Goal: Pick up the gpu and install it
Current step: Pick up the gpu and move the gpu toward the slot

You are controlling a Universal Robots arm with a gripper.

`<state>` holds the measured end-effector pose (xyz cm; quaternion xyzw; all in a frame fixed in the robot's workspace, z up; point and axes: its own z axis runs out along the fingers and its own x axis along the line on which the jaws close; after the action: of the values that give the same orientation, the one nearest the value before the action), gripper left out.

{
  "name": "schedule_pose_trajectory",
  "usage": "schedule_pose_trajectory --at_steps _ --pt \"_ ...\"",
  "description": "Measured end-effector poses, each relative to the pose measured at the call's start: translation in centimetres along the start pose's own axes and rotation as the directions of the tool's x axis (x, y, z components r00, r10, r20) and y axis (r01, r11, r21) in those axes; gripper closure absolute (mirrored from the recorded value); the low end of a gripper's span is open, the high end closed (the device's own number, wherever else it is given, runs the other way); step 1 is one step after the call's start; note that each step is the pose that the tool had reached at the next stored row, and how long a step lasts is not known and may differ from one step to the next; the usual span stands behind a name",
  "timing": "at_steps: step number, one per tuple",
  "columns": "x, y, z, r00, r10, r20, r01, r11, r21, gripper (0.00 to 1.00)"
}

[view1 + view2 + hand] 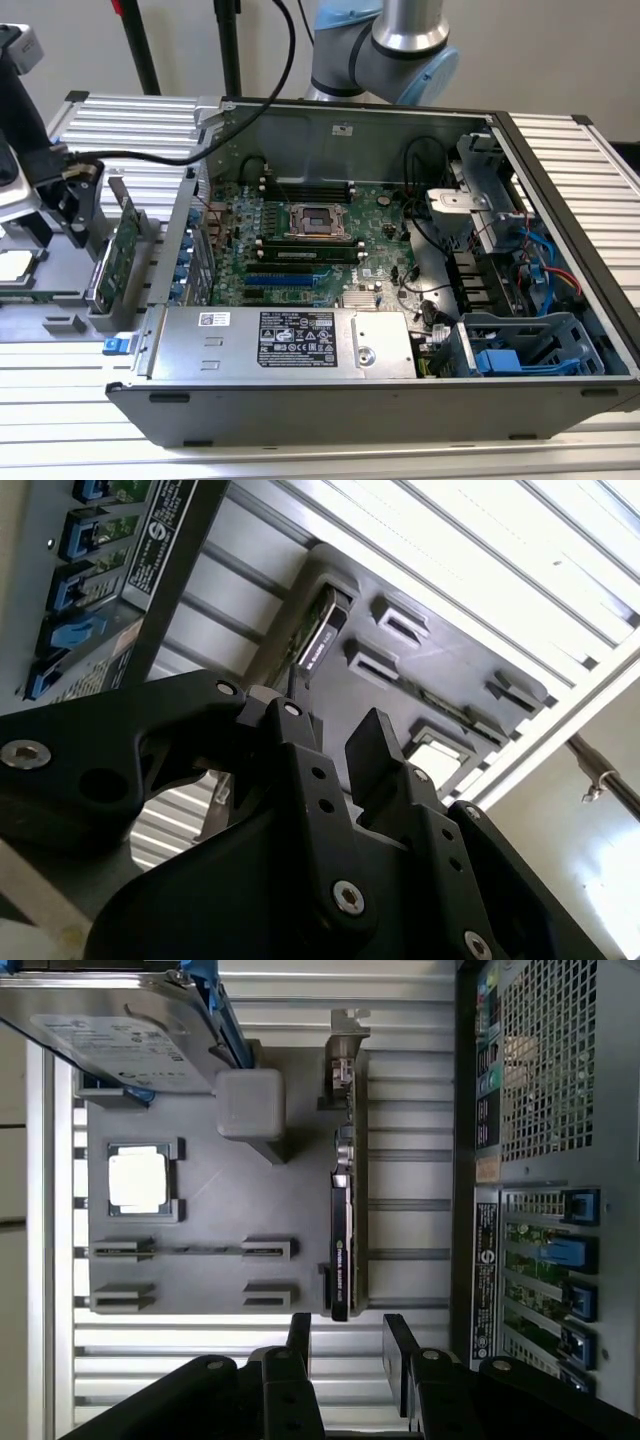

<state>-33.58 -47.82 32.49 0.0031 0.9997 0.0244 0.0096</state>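
The gpu [118, 258] stands on edge in a slot of the grey fixture tray [60, 300], just outside the computer case at the exterior view's left. In the first wrist view the gpu [345, 1210] shows as a slim green card with a black shroud and a silver bracket at one end. In the second wrist view the gpu [320, 640] lies beyond the fingertips. My gripper [348, 1345] hangs above the card, in line with it and apart from it. It is open, its black fingers [298, 1338] spread with nothing between them. The exterior view has the gripper [82, 222] just beside the card's top edge.
The open computer case [560, 200] holds the green motherboard [300, 245] and a silver power supply [290, 340]. On the tray [200, 1140] sit a CPU chip [138, 1180], a grey block [250, 1105] and a hard drive [120, 1040]. The case's rear wall [540, 1110] stands close beside the card.
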Motion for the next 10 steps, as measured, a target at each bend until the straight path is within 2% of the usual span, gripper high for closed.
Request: schedule_pose_trajectory --at_steps 10 --pt "0.0 -0.03 0.58 1.0 0.0 0.0 0.0 1.0 0.0001 0.0"
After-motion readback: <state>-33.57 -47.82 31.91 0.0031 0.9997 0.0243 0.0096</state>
